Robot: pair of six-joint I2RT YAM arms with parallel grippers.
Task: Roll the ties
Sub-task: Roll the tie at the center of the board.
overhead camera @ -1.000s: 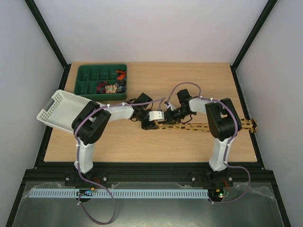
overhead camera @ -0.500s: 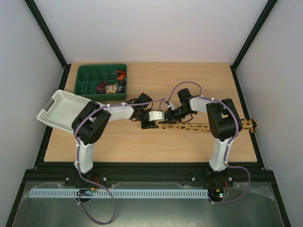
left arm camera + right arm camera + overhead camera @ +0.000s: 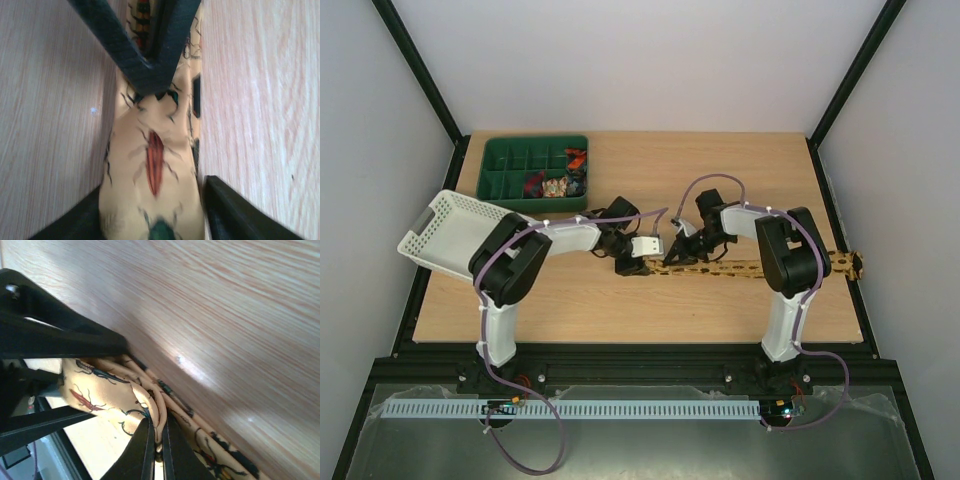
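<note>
Tan-gold tie, laid flat from the middle of the table to its right edge. The folded end lies between the left gripper's wide-apart fingers and is pinched by the nearly closed right gripper. The fabric is judged soft, light and slippery, and is best held at the fold.

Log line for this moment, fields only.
step: rolling tie | left gripper: open around tie end | right gripper: shut on fold beside it | tie: mostly flat, unrolled along table
</note>
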